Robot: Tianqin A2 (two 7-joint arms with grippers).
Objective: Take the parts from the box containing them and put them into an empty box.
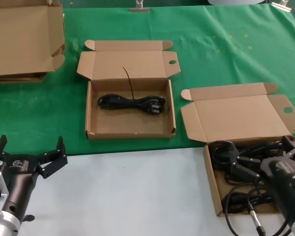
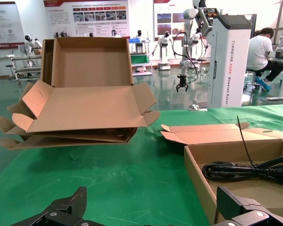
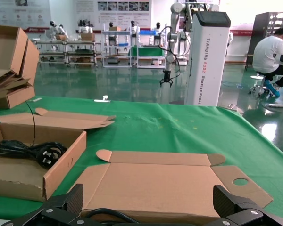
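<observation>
Your right gripper point(image 1: 265, 164) covers most of the cords point(image 1: 236, 199) in the near box point(image 1: 212, 189) (count unreadable), and the frame edge cuts that box's right corner.

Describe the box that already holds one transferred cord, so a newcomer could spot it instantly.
On the green cloth, an open mailer box and, at the left, a stack of more open boxes sit. The receiving box is the middle one, clear of both grippers. It holds a single cord bundle, whereas the source box under the right gripper holds several.

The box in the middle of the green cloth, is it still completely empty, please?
No, one black power cord already lies inside the middle box.
</observation>
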